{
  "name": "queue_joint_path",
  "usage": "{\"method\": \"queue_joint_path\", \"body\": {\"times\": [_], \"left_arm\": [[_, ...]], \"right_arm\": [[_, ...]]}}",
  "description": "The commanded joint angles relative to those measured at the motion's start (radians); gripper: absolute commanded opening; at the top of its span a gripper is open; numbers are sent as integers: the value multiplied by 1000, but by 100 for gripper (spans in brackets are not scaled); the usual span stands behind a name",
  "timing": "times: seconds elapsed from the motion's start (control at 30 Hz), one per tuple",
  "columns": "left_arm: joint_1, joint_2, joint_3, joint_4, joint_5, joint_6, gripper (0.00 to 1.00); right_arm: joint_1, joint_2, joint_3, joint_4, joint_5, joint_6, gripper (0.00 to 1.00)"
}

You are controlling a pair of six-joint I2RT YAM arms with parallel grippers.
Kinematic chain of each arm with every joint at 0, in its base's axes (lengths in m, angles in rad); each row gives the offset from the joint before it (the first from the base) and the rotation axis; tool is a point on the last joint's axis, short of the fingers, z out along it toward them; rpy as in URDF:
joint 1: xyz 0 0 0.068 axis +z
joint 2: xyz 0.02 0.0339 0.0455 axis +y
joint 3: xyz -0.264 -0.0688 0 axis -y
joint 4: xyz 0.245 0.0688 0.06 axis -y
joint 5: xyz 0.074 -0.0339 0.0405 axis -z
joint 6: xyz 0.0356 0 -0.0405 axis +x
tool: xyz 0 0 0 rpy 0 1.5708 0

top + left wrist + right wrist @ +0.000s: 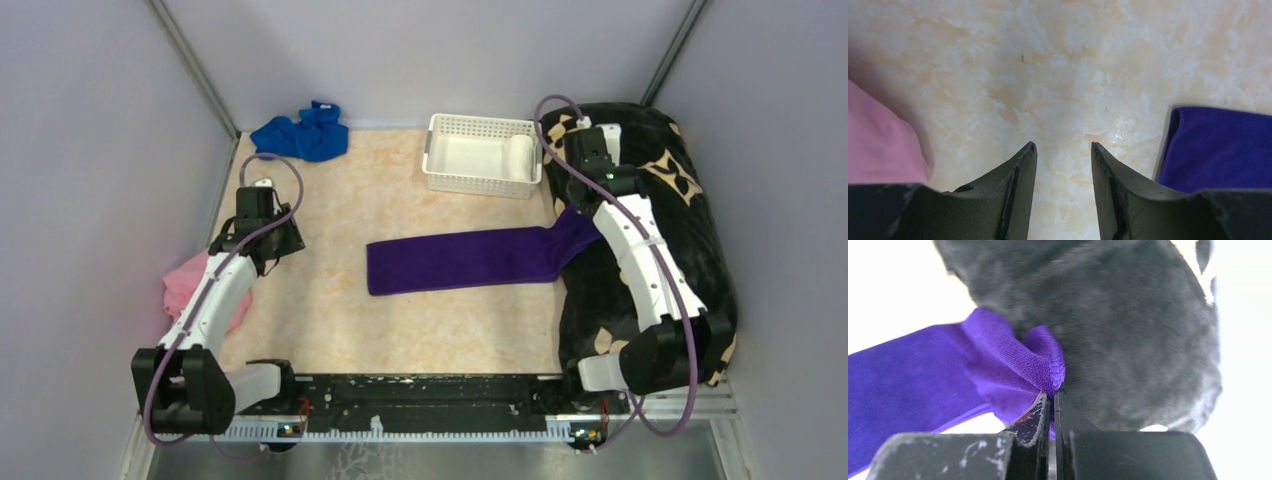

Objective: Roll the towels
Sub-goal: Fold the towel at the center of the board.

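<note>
Nearest us, at six o'clock in the overhead view, the two arm bases sit on the table's (330, 330) near edge. From there our left gripper (262, 215) reaches toward nine o'clock; in its wrist view its fingers (1020, 175) stand apart over bare marbled surface with nothing between them, a pink cloth (190, 285) at its left and the end of the purple towel (1218, 147) at its right. Our right gripper (590, 160) is at two o'clock over the black flowered blanket (690, 250); in its wrist view the fingers (1030, 417) are pressed nearly together, pinching a bunched fold of the purple towel (1013, 360) against the dark plush. The purple towel (470, 260) lies stretched flat across the middle of the table, its right end climbing onto the blanket toward that gripper. The blue towel (305, 132) is crumpled at eleven o'clock by the back wall, well apart from both arms. The cream-white towel (520, 155) sits rolled inside the white basket (435, 165) at twelve o'clock, just beside the blanket
</note>
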Motion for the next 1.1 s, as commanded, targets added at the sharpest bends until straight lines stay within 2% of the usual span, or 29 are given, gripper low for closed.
{"method": "queue_joint_path", "body": {"times": [0.0,0.3,0.53,0.83,1.07], "left_arm": [[-8,29,-7,9,133,1,51],[-21,156,-12,16,377,-75,50],[-67,262,-53,139,535,-195,49],[-153,390,-116,293,559,-308,49],[-177,424,-134,314,539,-312,40]], "right_arm": [[81,-21,41,29,-220,-38,0],[342,126,74,136,-501,117,0],[488,302,178,209,-626,214,0],[629,481,313,273,-685,301,0],[711,590,397,274,-701,299,0]]}}
